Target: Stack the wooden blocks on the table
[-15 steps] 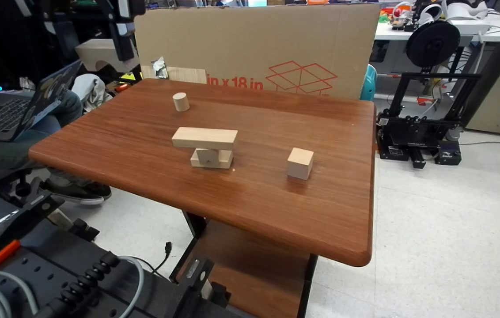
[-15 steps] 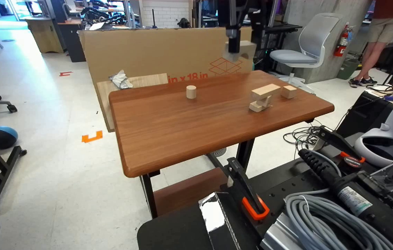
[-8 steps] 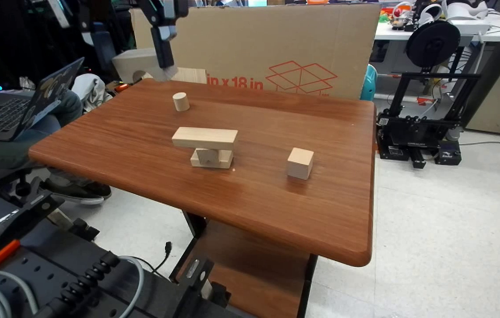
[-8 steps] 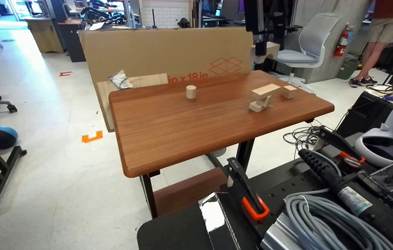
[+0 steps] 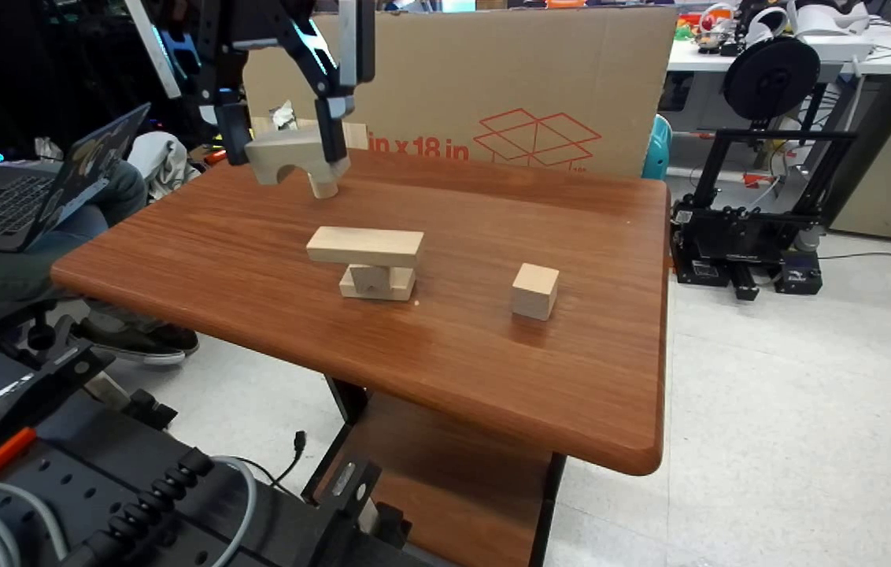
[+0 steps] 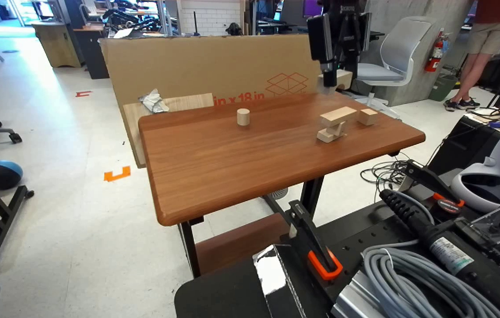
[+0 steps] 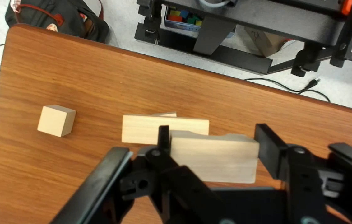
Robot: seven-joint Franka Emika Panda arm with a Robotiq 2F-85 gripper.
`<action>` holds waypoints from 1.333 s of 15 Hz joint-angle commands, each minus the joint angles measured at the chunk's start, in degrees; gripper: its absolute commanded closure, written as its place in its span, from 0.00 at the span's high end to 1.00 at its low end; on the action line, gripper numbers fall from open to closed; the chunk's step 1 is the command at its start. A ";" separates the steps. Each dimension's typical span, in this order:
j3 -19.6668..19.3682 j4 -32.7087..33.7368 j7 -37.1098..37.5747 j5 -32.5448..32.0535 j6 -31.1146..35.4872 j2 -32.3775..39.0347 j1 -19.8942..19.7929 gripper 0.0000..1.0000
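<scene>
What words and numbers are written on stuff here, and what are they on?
"in x 18 in": red print on the big cardboard box, in both exterior views.
Too blurred to read: white lettering on the gripper.
Too small to read: white sticker on the black cable connector.
Too small to read: laptop keys.

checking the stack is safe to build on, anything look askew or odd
Yes: in an exterior view the top plank looks off-centre over the lower blocks, overhanging farther toward the picture's left, so it might tip that way if loaded. Nothing looks spilled.
</scene>
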 commanded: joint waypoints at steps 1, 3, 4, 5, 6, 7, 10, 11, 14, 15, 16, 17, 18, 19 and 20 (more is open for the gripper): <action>-0.32 2.52 -1.50 -0.71 -2.38 1.16 -1.08 0.44; -0.43 2.73 -2.31 -0.20 -3.23 1.31 -1.64 0.44; -0.58 2.67 -2.44 -0.42 -3.58 1.37 -1.81 0.44; -0.79 2.60 -2.36 -0.64 -3.78 1.46 -2.02 0.44; -0.95 2.64 -2.39 -0.60 -4.33 1.52 -2.25 0.44; -1.14 2.72 -2.34 -0.76 -4.76 1.72 -2.46 0.44; -1.73 3.16 -2.26 -1.07 -4.93 2.56 -2.97 0.44; -1.90 3.63 -2.35 -0.78 -5.11 3.18 -3.19 0.44; -2.31 4.45 -2.10 -1.13 -4.96 4.78 -3.49 0.44; -2.31 4.53 -2.10 -1.23 -4.27 5.24 -3.50 0.44; -2.31 4.72 -2.20 -1.23 -4.23 5.63 -3.54 0.44; -2.30 4.94 -2.26 -1.24 -4.25 6.12 -3.56 0.44; -2.28 5.19 -2.25 -1.25 -4.31 6.50 -3.55 0.44; -2.16 5.33 -2.46 -1.12 -4.39 6.73 -3.53 0.44; -2.04 5.50 -2.48 -1.01 -4.28 6.99 -3.46 0.44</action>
